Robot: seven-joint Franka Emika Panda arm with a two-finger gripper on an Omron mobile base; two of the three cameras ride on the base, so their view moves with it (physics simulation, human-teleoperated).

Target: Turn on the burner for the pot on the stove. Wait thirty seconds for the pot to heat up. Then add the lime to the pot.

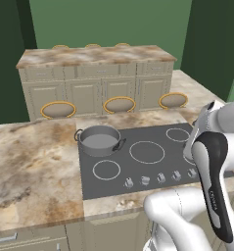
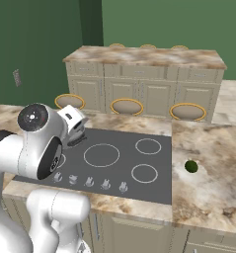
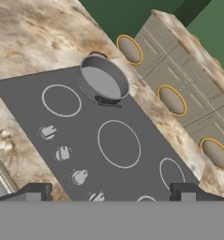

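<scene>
1. While the gripper (image 3: 108,192) hangs above the stove (image 1: 152,169) with jaws spread wide and nothing between them, the pot (image 1: 99,140) sits empty on the stove's rear-left ring.
2. From the right base view, the lime (image 2: 191,166) lies on the counter (image 2: 208,173) right of the stove, well apart from the pot.

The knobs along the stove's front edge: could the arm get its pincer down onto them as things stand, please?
Probably yes: the open pincer hangs empty above the stove, nothing lies between it and the knobs, and the pot stands at the far left corner.

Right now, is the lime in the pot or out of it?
Out. The lime lies on the counter right of the stove; the pot looks empty.
</scene>
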